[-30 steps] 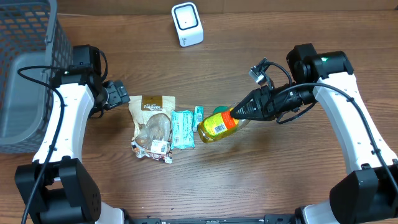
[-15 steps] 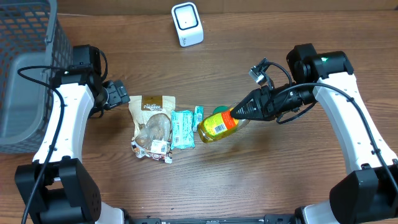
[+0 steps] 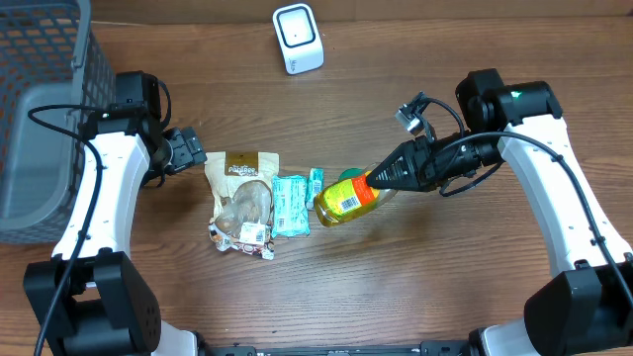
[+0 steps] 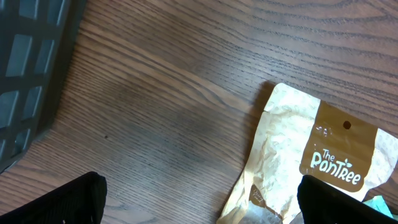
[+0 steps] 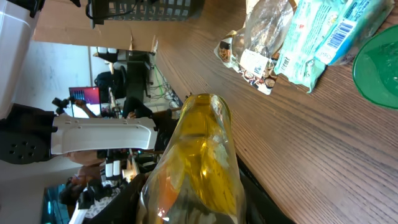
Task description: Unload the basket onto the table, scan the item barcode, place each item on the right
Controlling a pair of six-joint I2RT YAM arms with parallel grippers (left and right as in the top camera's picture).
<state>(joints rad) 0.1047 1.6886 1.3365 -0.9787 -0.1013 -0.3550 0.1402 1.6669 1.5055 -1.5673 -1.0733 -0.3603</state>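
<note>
A clear bottle of yellow liquid (image 3: 346,198) with a yellow and orange label is held above the table's middle, its base pointing left. My right gripper (image 3: 382,178) is shut on its near end. The right wrist view has the bottle (image 5: 200,149) filling the space between the dark fingers of that gripper (image 5: 193,208). The white barcode scanner (image 3: 297,38) stands at the back of the table, well apart from the bottle. My left gripper (image 3: 194,153) stands open just left of a brown pouch (image 3: 240,188), nothing between its fingers (image 4: 202,202).
A dark mesh basket (image 3: 40,119) fills the far left. The brown pouch (image 4: 317,162), a teal packet (image 3: 290,205) and a green round item (image 3: 346,177) lie together under and left of the bottle. The front end of the pouch is printed.
</note>
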